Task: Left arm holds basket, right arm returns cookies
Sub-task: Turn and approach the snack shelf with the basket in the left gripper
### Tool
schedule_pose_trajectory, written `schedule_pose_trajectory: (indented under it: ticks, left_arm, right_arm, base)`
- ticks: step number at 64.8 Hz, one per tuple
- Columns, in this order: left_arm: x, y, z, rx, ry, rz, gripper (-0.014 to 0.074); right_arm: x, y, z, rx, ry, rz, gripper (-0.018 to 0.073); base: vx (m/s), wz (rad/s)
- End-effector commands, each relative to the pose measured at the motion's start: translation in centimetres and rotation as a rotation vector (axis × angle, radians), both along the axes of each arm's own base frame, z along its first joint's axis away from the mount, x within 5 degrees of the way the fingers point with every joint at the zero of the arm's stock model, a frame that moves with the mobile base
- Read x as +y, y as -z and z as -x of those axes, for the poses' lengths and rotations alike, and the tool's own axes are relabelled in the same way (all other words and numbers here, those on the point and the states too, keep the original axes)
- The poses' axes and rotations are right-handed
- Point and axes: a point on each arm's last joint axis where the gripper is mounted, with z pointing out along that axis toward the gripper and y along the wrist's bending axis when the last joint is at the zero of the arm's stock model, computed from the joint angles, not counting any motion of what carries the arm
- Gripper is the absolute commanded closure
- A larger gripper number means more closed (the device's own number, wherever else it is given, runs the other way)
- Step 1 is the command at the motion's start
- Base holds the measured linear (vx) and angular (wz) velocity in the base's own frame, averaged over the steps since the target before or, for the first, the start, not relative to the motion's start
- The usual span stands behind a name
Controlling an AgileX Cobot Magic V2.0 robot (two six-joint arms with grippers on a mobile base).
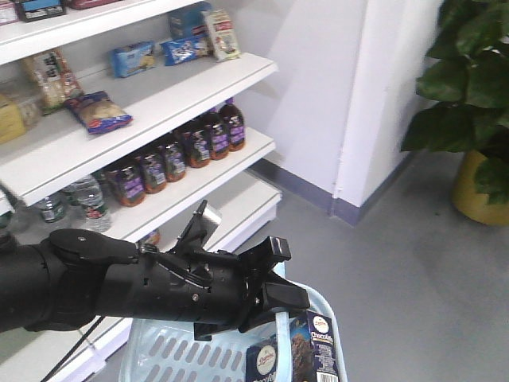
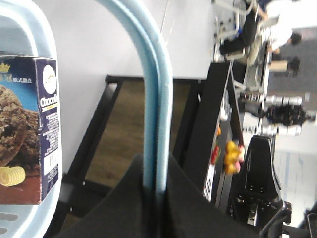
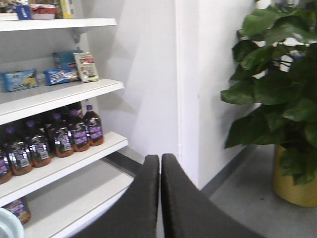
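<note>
My left arm (image 1: pixel 119 282), glossy black with a silver tab, reaches across the front view. Its gripper (image 1: pixel 278 306) is shut on the pale blue handle (image 1: pixel 281 333) of the light blue basket (image 1: pixel 179 350). In the left wrist view the handle (image 2: pixel 156 89) runs straight up out of the shut gripper (image 2: pixel 157 181). The cookies (image 1: pixel 306 350), a dark carton with white "Choco" lettering, stand inside the basket against its rim (image 2: pixel 42 29), with the cookie picture (image 2: pixel 22 129) showing. My right gripper (image 3: pixel 160 158) is shut on nothing, held in the air facing the shelves. A sliver of basket (image 3: pixel 6 224) shows at its lower left.
White shelves (image 1: pixel 159 103) on the left hold snack packs (image 1: pixel 131 57) and a row of dark sauce bottles (image 1: pixel 183 147). A white wall pillar (image 3: pixel 213 89) stands past the shelf end. A leafy plant (image 1: pixel 469 87) in a yellow pot is at the right on grey floor.
</note>
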Motion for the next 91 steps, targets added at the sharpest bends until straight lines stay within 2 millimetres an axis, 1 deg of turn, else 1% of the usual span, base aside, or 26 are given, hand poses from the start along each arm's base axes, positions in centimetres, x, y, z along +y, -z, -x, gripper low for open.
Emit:
schedule_pose_trajectory:
  ticks: [1,62,91]
  left_arm:
    - [-0.23,-2.63,0.30,-0.015,0.009,0.106,0.0603]
    - [-0.24,-2.60,0.29,-0.015,0.009,0.106,0.0603]
    - [-0.24,-2.60,0.29,-0.015,0.009,0.106,0.0603]
  right_arm:
    - [-0.04,-0.81,0.10,-0.088,0.004,0.002,0.0568]
    - [-0.04,-0.80,0.10,-0.087,0.004,0.002,0.0568]
    - [-0.04,-0.80,0.10,-0.087,0.004,0.002,0.0568]
  base:
    - [0.17,0.70]
    - [0.17,0.66]
    - [0.12,0.46]
